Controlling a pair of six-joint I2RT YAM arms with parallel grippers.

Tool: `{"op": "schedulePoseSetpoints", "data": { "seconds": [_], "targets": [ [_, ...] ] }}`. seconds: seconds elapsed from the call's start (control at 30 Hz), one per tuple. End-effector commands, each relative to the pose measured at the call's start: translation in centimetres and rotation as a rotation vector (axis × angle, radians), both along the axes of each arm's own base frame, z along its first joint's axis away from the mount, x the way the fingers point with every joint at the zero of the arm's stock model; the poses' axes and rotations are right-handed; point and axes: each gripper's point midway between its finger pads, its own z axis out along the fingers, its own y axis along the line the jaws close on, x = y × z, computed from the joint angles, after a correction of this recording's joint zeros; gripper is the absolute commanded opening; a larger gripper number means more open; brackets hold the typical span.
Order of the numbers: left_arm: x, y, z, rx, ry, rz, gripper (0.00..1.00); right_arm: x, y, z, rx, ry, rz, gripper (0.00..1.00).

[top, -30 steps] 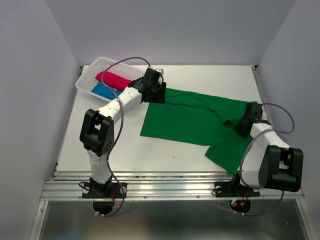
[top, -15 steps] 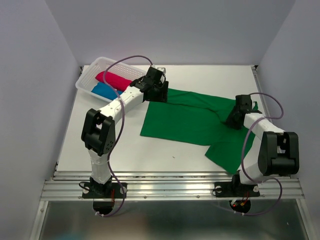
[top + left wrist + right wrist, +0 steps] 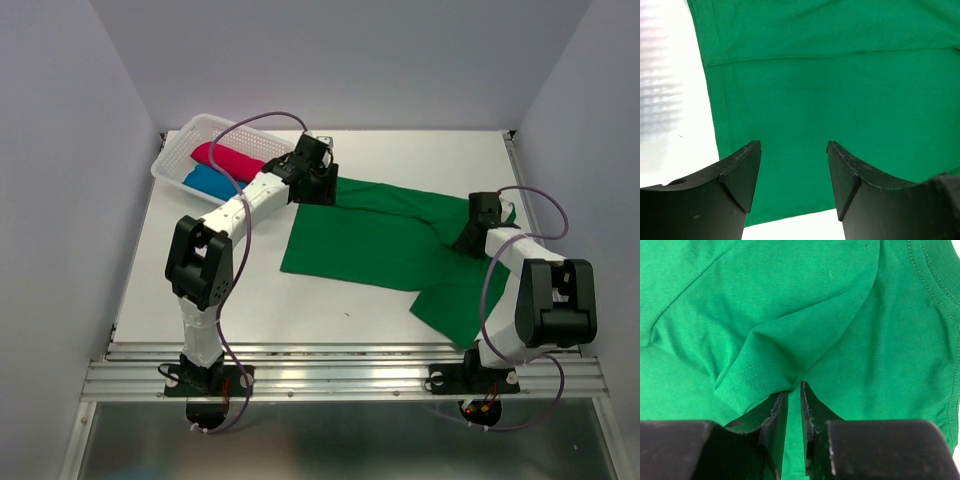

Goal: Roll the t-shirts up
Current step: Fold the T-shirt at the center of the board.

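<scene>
The bright green t-shirt [image 3: 370, 235] lies spread flat across the table's middle and right. My left gripper [image 3: 322, 190] hovers open over its far-left corner; in the left wrist view the gripper [image 3: 794, 150] has wide-apart fingers above the green cloth [image 3: 840, 75], near its hem and the white table. My right gripper [image 3: 468, 240] is at a fold near the shirt's right sleeve. In the right wrist view the gripper [image 3: 794, 390] has its jaws nearly closed, not yet pinching the green fabric [image 3: 790, 305] at the folded sleeve hem. The crimson-pink t-shirt [image 3: 235, 158] and blue t-shirt [image 3: 205, 180] lie rolled in the basket.
The white perforated basket [image 3: 200, 125] stands at the back left, just beside my left arm. Grey walls enclose the table on three sides. A metal rail [image 3: 330, 375] runs along the near edge.
My right gripper has moved back and slightly left along the shirt's right side to the sleeve fold. My left gripper has stayed nearly still over the shirt's corner.
</scene>
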Motion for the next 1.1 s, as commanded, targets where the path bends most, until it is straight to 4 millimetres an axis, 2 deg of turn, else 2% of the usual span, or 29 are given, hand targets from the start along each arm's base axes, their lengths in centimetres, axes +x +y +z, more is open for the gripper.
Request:
{"op": "schedulePoseSetpoints", "data": {
  "seconds": [0.0,0.2,0.3,0.4,0.43,0.6,0.7,1.07],
  "targets": [
    [0.6,-0.6,2.0,-0.016,-0.046,-0.005,0.66,1.1,-0.7,0.8,-0.046,-0.073,-0.015,0.22],
    [0.4,-0.6,2.0,-0.014,-0.045,-0.009,0.66,1.2,-0.2,0.2,-0.028,-0.109,0.010,0.30],
    [0.5,-0.6,2.1,-0.014,-0.047,-0.009,0.66,1.6,0.2,0.1,-0.012,-0.125,0.024,0.29],
    [0.5,-0.6,2.1,-0.016,-0.046,-0.011,0.66,1.6,0.0,-0.1,-0.019,-0.123,0.019,0.10],
    [0.4,-0.7,2.2,-0.017,-0.047,-0.013,0.66,1.5,-0.1,0.0,-0.026,-0.122,0.012,0.01],
    [0.5,-0.6,2.4,-0.012,-0.053,-0.014,0.66,0.6,-1.4,2.3,-0.081,-0.142,-0.046,0.01],
    [0.5,-0.6,2.5,-0.012,-0.055,-0.017,0.66,-0.4,-1.9,3.1,-0.096,-0.133,-0.087,0.01],
    [0.3,-0.5,2.7,-0.004,-0.065,-0.039,0.66,-5.5,-3.4,3.1,-0.150,0.043,-0.234,0.01]
  ]
}}
